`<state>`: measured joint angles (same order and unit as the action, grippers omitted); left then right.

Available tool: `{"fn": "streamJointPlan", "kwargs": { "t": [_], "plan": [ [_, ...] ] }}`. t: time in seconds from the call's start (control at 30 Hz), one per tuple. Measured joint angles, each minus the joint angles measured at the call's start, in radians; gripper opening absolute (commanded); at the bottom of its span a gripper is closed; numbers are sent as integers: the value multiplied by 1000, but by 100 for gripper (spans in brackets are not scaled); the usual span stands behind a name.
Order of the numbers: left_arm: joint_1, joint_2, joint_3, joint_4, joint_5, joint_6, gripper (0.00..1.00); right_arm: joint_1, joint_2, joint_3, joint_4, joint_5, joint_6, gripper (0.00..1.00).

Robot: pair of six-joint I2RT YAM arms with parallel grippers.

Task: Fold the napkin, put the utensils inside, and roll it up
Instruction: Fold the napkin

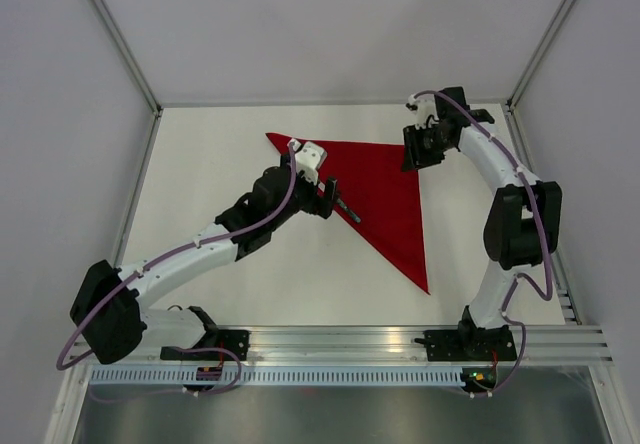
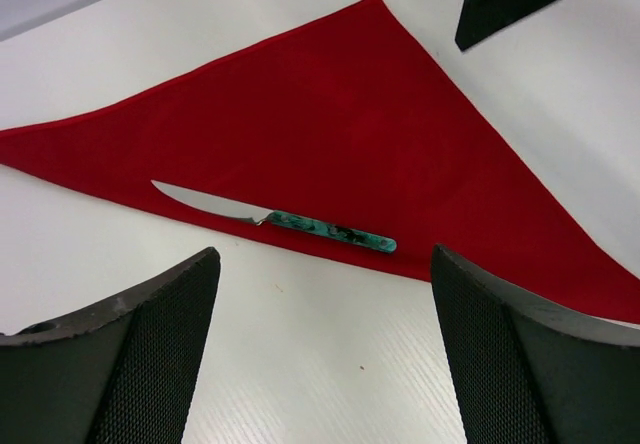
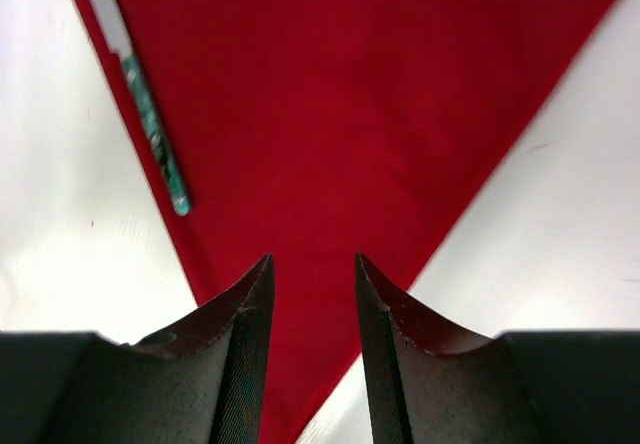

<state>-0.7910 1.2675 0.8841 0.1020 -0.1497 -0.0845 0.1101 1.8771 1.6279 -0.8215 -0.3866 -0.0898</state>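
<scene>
Knife [image 2: 275, 219] at napkin [image 2: 350, 134] edge; rolling could nudge it onto tabletop [image 2: 330, 364]. Left fingers [image 2: 150, 354] wide apart, right fingers [image 3: 240, 364] narrowly apart.

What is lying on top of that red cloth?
A table knife with a teal handle lies on the red napkin, along its long edge. Whatever is under the cloth is hidden.

No words, labels, brand marks, numbers or signs are showing clearly enough to read in any of the three views. The knife [image 2: 275, 217] is carrying only a dark mottled pattern along its teal handle, and this is not forming any letters or digits.
</scene>
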Motion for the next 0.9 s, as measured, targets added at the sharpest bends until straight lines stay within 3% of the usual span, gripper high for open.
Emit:
{"fn": "streamJointPlan", "kwargs": {
  "t": [0.3, 0.47, 0.7, 0.9],
  "plan": [
    [9, 10, 0, -8, -89, -14, 90, 259, -21, -115, 25, 119, -47, 43],
    [23, 8, 27, -100, -138, -63, 91, 410, 44, -100, 54, 205, -64, 45],
    [68, -80, 78, -207, -167, -129, 92, 486, 221, -39, 66, 289, -68, 47],
    [72, -130, 103, -236, -174, -142, 92, 509, 275, 27, 64, 321, -68, 46]
  ]
}}
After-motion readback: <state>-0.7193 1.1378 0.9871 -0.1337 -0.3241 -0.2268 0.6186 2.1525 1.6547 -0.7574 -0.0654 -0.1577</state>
